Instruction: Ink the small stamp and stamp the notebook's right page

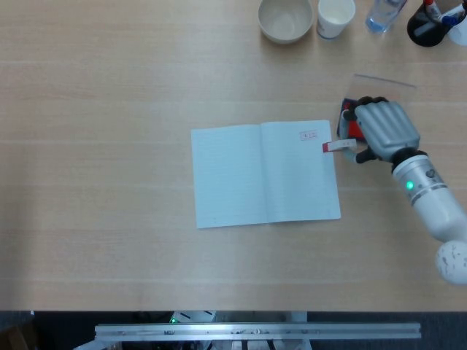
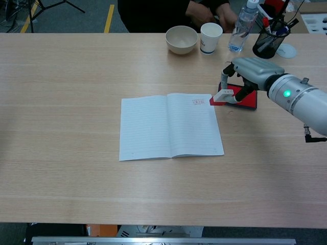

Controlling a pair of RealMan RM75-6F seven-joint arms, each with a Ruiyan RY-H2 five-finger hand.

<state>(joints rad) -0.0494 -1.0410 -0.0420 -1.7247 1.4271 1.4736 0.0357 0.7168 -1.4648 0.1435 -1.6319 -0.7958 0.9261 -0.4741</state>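
A bowl, paper cup, water bottle and pen holder line the far edge.

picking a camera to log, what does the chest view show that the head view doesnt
Only the chest view shows the person's dark torso behind the table, the floor with its yellow line, and the whole water bottle and pen holder. Only the head view looks straight down on the pages. Both share the open notebook, its stamp mark, the right hand holding the small stamp, the red ink pad, the bowl and the cup.
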